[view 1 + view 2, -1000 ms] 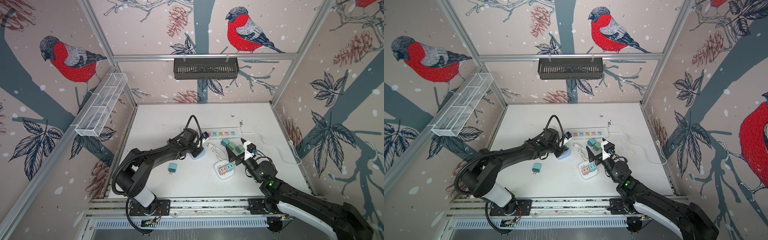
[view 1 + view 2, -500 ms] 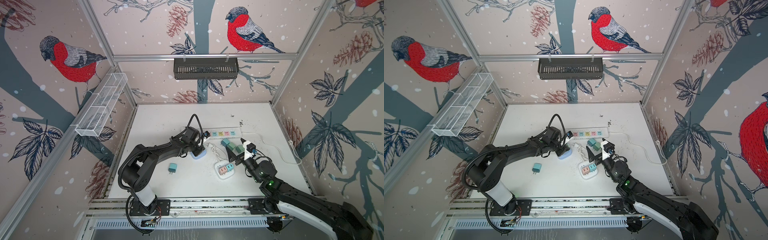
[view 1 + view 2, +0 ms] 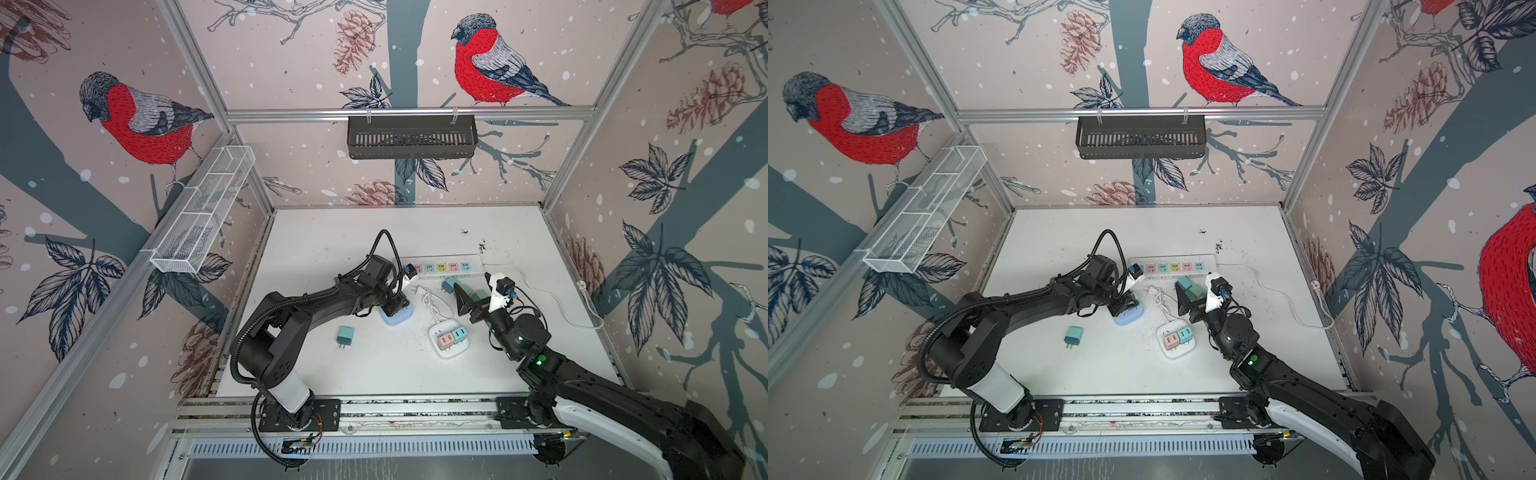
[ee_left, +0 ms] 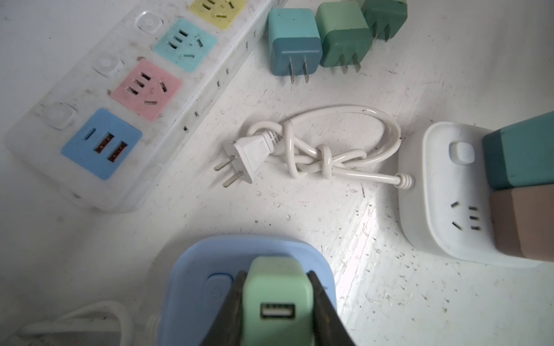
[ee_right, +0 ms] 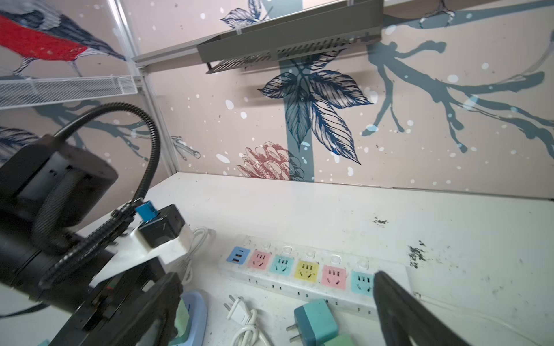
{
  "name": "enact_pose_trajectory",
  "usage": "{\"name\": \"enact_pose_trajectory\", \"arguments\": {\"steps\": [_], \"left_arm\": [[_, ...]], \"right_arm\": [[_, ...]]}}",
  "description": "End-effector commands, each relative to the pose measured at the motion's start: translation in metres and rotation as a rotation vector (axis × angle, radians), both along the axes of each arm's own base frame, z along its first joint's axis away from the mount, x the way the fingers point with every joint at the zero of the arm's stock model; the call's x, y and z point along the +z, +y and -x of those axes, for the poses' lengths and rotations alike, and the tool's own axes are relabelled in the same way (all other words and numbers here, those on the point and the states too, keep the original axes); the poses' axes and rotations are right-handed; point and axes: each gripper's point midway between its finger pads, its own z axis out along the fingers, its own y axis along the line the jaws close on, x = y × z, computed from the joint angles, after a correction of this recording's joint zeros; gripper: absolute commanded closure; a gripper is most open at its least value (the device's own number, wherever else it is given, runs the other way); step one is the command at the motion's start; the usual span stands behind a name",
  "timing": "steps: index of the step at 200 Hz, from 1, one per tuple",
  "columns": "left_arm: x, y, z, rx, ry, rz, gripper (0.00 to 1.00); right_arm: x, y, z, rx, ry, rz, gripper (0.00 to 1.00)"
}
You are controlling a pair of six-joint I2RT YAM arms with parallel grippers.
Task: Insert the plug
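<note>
My left gripper point(image 4: 277, 283) pinches the green plug point(image 4: 275, 299) from both sides, right atop the blue socket point(image 4: 204, 263); whether it is seated I cannot tell. My right gripper point(image 5: 277, 292) is spread wide, holding nothing, near that socket.

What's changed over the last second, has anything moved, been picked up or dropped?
The left arm swung its elbow rightward in both top views. Nothing was taken or let go: the left gripper stays shut on the light green plug at the blue socket block. The right gripper stays open, and the teal charger, white socket block and power strip have not moved.
</note>
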Motion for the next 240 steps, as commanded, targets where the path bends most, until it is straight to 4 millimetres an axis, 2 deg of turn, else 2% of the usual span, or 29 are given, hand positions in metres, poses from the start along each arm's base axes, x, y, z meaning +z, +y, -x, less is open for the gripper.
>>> {"name": "enact_pose_trajectory", "arguments": {"steps": [1,66,90,105,110,113,114,116,118,119,121,123,191,212,240], "left_arm": [[0.0,0.001,-0.003,0.01,-0.005,-0.001,1.0],[0.01,0.003,-0.02,0.116,-0.11,0.013,1.0],[0.015,0.004,-0.021,0.122,-0.155,0.022,1.0],[0.021,0.006,-0.022,0.142,-0.199,0.019,0.92],[0.025,0.006,-0.021,0.145,-0.217,0.025,0.87],[0.028,0.005,-0.02,0.142,-0.226,0.032,0.78],[0.028,0.005,-0.02,0.141,-0.228,0.034,0.72],[0.031,0.005,-0.019,0.139,-0.234,0.041,0.53],[0.033,0.004,-0.018,0.137,-0.241,0.048,0.2],[0.034,0.004,-0.018,0.136,-0.243,0.051,0.11],[0.036,0.004,-0.017,0.136,-0.248,0.059,0.04],[0.039,0.004,-0.016,0.134,-0.253,0.067,0.02],[0.126,0.005,0.023,0.084,-0.417,0.348,0.01],[0.155,0.022,0.03,0.159,-0.496,0.457,0.01],[0.179,0.065,0.039,0.341,-0.631,0.59,0.01]], "right_arm": [[-0.006,-0.022,-0.011,-0.128,0.098,-0.112,0.0],[-0.009,-0.046,-0.022,-0.185,0.184,-0.257,0.0],[-0.012,-0.049,-0.027,-0.199,0.228,-0.266,0.0],[-0.012,-0.048,-0.029,-0.193,0.248,-0.256,0.0],[-0.013,-0.047,-0.029,-0.191,0.253,-0.252,0.0],[-0.013,-0.047,-0.029,-0.19,0.256,-0.251,0.0],[-0.013,-0.047,-0.029,-0.19,0.256,-0.25,0.0],[-0.013,-0.047,-0.029,-0.188,0.257,-0.25,0.0],[-0.013,-0.047,-0.03,-0.188,0.258,-0.249,0.0],[-0.013,-0.047,-0.03,-0.189,0.259,-0.249,0.0],[-0.013,-0.047,-0.03,-0.189,0.261,-0.247,0.0],[-0.013,-0.046,-0.03,-0.188,0.262,-0.247,0.0],[-0.01,-0.032,-0.028,-0.107,0.269,-0.223,0.0],[-0.004,-0.018,-0.025,-0.026,0.264,-0.196,0.0],[0.0,0.003,-0.021,0.059,0.253,-0.152,0.0]]}}
